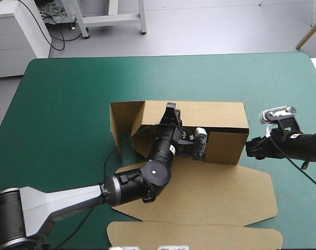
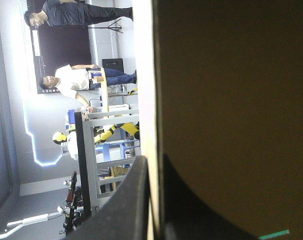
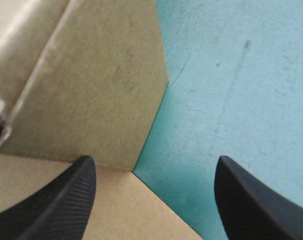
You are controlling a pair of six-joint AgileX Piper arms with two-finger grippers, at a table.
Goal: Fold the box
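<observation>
Box [image 1: 220, 143] is sitting mid-surface [image 1: 64, 114] with its walls up and the lid [image 1: 220, 200] lying flat toward the near edge. My left pincer [image 1: 170, 110] is reaching inside and is clamped on the near edge of the top panel, one finger on each side of the board. My right pincer [image 1: 250, 148] is spread wide, low by the box's right end. One finger's over brown board, the other's over bare teal-green.

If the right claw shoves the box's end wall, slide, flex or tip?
Probably flexes first: the box is thin board, walls raised loosely. Sliding seems limited, since the left claw pinches the top panel. Tipping unlikely; the lid lies flat, wide.
</observation>
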